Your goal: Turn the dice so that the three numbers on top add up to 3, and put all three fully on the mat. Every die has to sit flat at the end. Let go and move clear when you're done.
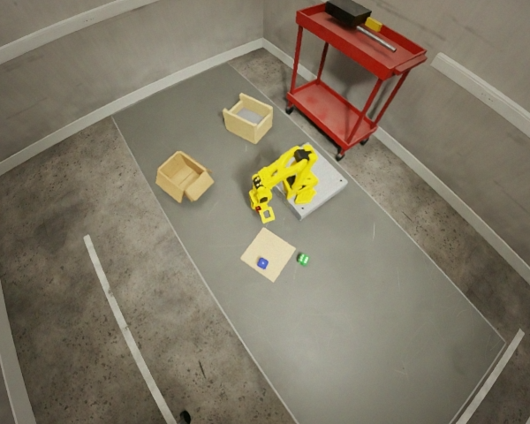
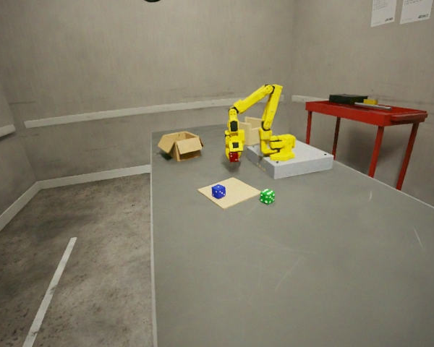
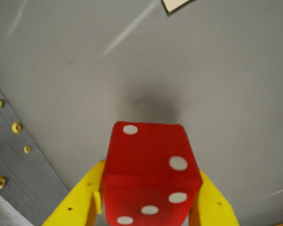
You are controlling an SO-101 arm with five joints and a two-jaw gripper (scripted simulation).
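Note:
My gripper [image 1: 259, 209] [image 2: 233, 153] [image 3: 151, 193] is shut on the red die [image 1: 257, 208] [image 2: 233, 157] [image 3: 148, 153], held above the table behind the mat. In the wrist view one red face shows two pips and the face below it three. The tan mat [image 1: 268, 244] [image 2: 239, 192] [image 3: 175, 4] lies flat. The blue die [image 1: 262, 262] [image 2: 218, 191] sits flat on the mat near its left side, one pip on top. The green die [image 1: 303, 259] [image 2: 267, 196] sits flat on the table just off the mat's right corner, several pips on top.
The arm's grey base plate [image 1: 327, 182] [image 2: 303, 164] [image 3: 25, 174] stands behind and right of the mat. An open cardboard box [image 1: 183, 177] [image 2: 180, 146] is at the back left, a wooden bin [image 1: 248, 119] [image 2: 252, 130] farther back. A red cart [image 1: 347, 45] [image 2: 359, 112] stands beyond the table.

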